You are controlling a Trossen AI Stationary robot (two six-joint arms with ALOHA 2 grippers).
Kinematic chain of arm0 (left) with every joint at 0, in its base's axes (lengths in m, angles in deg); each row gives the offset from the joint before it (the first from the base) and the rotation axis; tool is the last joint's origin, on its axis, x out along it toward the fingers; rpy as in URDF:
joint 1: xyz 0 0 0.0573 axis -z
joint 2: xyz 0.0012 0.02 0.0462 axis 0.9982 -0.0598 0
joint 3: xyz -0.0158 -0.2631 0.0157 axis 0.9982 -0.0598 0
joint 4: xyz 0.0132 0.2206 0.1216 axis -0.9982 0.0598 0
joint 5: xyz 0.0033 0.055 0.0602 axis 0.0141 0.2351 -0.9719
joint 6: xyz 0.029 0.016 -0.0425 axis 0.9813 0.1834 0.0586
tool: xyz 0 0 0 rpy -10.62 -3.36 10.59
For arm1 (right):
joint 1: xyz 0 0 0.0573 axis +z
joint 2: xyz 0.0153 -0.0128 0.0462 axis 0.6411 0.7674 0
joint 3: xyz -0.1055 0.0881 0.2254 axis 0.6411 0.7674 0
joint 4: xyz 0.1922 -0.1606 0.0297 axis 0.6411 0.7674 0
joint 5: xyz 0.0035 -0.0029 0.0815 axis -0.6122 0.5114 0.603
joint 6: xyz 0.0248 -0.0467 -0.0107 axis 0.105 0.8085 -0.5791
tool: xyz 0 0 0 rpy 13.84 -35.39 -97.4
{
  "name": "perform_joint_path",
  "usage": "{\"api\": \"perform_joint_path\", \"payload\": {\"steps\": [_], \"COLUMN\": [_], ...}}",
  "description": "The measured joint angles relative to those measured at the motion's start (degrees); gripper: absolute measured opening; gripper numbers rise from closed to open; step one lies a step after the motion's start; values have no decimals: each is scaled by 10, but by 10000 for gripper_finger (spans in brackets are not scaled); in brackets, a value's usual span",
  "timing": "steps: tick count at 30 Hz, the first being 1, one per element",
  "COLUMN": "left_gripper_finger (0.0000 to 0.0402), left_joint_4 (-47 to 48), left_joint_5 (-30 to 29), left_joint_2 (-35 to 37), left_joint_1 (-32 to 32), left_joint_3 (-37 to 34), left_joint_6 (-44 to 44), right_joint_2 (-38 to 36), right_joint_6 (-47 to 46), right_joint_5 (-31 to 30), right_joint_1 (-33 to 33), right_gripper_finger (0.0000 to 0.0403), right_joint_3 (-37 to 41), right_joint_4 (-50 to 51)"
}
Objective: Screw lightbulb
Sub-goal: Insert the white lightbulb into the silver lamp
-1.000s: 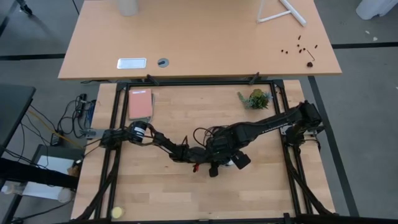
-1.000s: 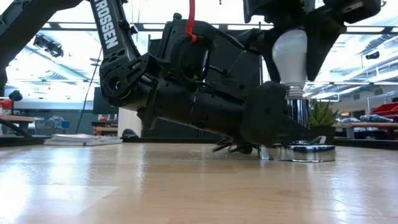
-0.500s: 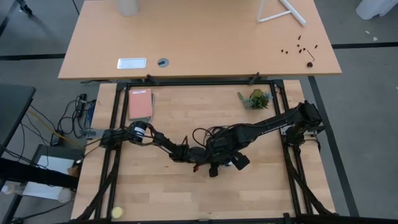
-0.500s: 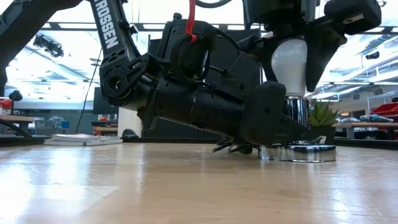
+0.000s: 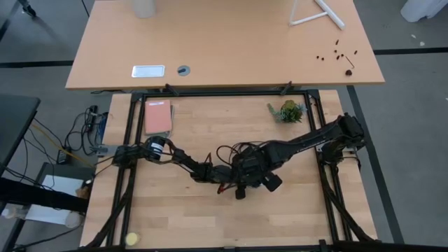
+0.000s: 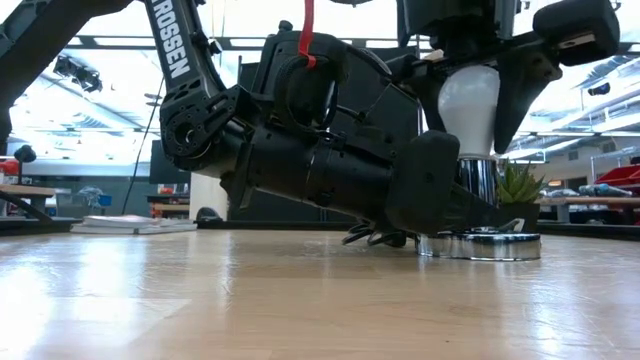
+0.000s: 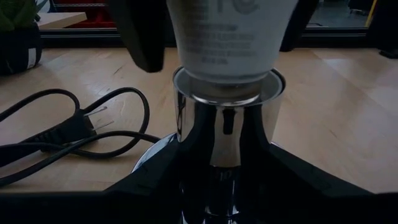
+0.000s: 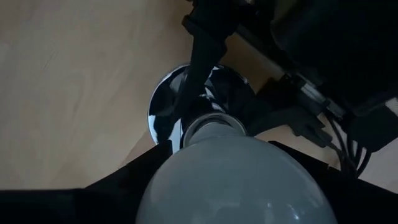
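The white lightbulb (image 6: 468, 98) stands upright, its narrow end down in the mouth of the chrome socket post (image 6: 478, 182), which rises from a round silvery disc (image 6: 482, 245) on the table. My right gripper (image 6: 468, 60) is above it, shut on the bulb. My left gripper (image 7: 227, 186) lies low over the table, shut on the socket post. In the high view both grippers (image 5: 231, 176) (image 5: 255, 175) meet at mid-table and hide the bulb and socket. The socket's black cord and plug (image 7: 74, 130) lie on the wood beside the disc. My left gripper pinches the chrome post's two sides (image 7: 186, 155) between its two fingers (image 7: 149, 186), below the post's mouth. The fingers come in about level, from the table's left. The socket stands upright with its disc on the table. My right gripper pinches the bulb's wide white body (image 8: 236, 180) between its two fingers (image 8: 93, 199), from above, pointing down. The bulb is upright, and its lower end (image 7: 227, 84) sits in the socket's mouth.
A small potted plant (image 5: 287, 110) stands at the far right of the table, a pink book (image 5: 157, 117) at the far left, and a yellow ball (image 5: 131, 239) at the near left corner. A black frame rims the table.
My right gripper has gone down a little with the bulb and turned about the bulb's upright axis. The bulb's grey screw end, which showed above the socket a second ago, has sunk into the socket's mouth. My left gripper and the socket have kept still.
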Motion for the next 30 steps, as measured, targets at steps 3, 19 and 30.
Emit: {"api": "perform_joint_path", "payload": {"steps": [3,19,30], "left_gripper_finger": [195,195,195], "left_joint_4": [0,-1,-1], "left_joint_5": [0,0,0], "left_joint_2": [0,0,0], "left_joint_1": [0,0,0], "left_joint_3": [0,0,0], "left_joint_6": [0,-2,-4], "right_joint_2": [1,3,3], "right_joint_6": [12,-158,-381], "right_joint_5": [-6,6,10], "right_joint_1": [2,-1,-2], "right_gripper_finger": [262,264,265], "right_joint_3": [0,1,1], "right_joint_4": [-2,-4,-26]}}
